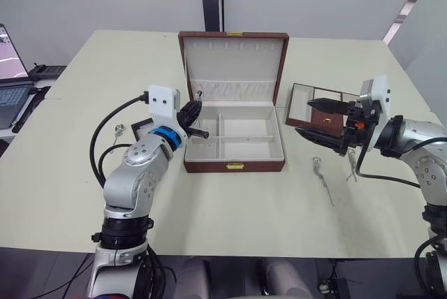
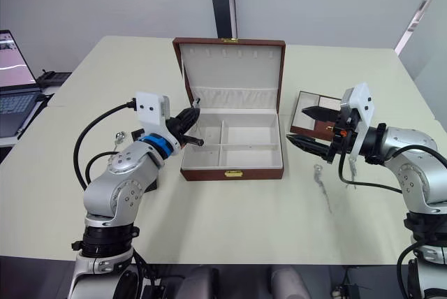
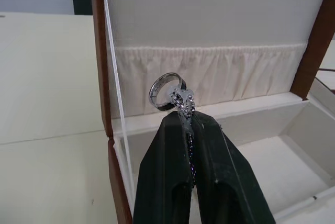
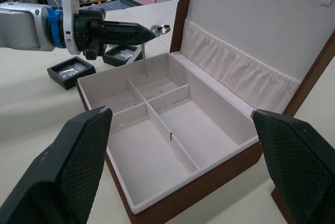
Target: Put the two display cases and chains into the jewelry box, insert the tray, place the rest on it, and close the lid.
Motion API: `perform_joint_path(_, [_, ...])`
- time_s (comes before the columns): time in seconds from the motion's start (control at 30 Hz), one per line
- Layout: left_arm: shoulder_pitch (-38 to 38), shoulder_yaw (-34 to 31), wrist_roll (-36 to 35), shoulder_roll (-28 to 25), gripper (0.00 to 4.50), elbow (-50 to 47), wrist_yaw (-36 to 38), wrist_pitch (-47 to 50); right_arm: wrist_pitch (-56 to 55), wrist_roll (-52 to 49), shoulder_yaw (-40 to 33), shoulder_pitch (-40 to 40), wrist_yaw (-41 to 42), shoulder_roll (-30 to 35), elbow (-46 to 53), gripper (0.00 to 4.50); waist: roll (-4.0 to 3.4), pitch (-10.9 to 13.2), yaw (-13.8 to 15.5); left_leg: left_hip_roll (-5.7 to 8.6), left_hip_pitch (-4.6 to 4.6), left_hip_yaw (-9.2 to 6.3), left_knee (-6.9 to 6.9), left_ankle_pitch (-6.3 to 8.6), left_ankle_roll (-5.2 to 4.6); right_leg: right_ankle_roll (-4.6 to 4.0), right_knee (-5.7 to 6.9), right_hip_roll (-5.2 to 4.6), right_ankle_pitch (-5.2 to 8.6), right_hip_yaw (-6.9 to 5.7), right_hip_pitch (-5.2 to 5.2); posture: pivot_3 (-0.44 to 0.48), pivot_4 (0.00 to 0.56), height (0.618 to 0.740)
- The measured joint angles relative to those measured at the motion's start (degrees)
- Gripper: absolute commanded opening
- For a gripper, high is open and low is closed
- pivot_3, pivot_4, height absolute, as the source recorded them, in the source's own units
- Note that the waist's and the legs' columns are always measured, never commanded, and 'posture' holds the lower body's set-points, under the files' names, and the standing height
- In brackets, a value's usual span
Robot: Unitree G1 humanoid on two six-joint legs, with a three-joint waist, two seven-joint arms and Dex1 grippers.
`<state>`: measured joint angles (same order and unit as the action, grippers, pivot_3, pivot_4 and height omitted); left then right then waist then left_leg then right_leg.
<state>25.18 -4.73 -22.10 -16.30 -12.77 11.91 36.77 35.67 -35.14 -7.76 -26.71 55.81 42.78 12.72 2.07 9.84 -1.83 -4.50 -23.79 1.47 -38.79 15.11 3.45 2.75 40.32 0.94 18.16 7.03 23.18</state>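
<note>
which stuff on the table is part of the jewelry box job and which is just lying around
Part of the job:
- jewelry box, lid open
- chain with a ring, pinched in the left gripper at the box's left edge
- two display cases, left of the box
- tray, right of the box
- chain lying on the table, near the open right gripper

Just lying about:
- laptop

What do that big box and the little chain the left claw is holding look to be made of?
The jewelry box looks like brown leatherette or lacquered wood: smooth reddish shell, gold clasp, cream fabric lining with a gathered pocket. The chain, pinched in the left gripper, looks like polished silvery metal: it glints, with a shiny ring.
</note>
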Motion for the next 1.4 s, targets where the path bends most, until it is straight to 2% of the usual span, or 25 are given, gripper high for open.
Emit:
perform_joint_path(0.43, [0.0, 0.6, 2.1, 2.0, 0.02, 2.1, 0.2, -1.3, 0.5, 0.0, 0.0, -0.3, 0.0, 0.0, 0.0, 4.50, 0.00, 0.0, 0.0, 0.00, 0.00, 0.00, 0.00, 0.00, 0.00, 0.01, 0.00, 0.00, 0.00, 0.00, 0.00, 0.000, 0.150, 0.740])
perform_joint_path(0.63, [0.0, 0.6, 2.2, 2.2, 1.65, 2.1, 0.9, -1.3, 0.9, -0.1, 0.0, -0.3, 0.0, 0.0, 0.0, 4.50, 0.00, 0.0, 0.0, 0.00, 0.00, -0.01, 0.00, 0.00, 0.00, 0.00, 0.00, 0.00, 0.00, 0.00, 0.00, 0.000, 0.150, 0.740])
perform_joint_path(0.93, [0.1, 1.2, 2.0, 2.8, 4.43, 2.1, 2.5, -1.1, 0.9, 0.0, 0.0, -0.3, 0.0, 0.0, 0.0, 4.50, 0.00, 0.0, 0.0, 0.00, 0.00, 0.00, 0.00, 0.00, 0.00, 0.01, 0.00, 0.00, -0.01, 0.00, 0.00, 0.000, 0.150, 0.740])
perform_joint_path(1.27, [0.1, 1.7, 0.6, 2.3, 4.47, 1.1, 5.6, 0.1, 0.9, 0.0, 0.0, -0.3, 0.0, 0.0, 0.0, 4.50, 0.00, 0.0, 0.0, 0.00, 0.00, -0.01, 0.00, 0.00, 0.00, 0.01, 0.00, 0.00, 0.00, 0.00, 0.00, 0.000, 0.150, 0.740])
perform_joint_path(1.4, [-0.6, 0.5, -2.8, -1.9, 4.47, -0.8, 10.5, 1.4, 0.9, -0.1, -0.3, 0.1, 0.2, 0.2, 0.0, 4.50, 0.00, 0.0, -0.1, -0.01, 0.01, -0.01, 0.00, 0.00, 0.00, 0.00, 0.00, 0.01, 0.00, -0.01, 0.00, 0.000, 0.150, 0.740])
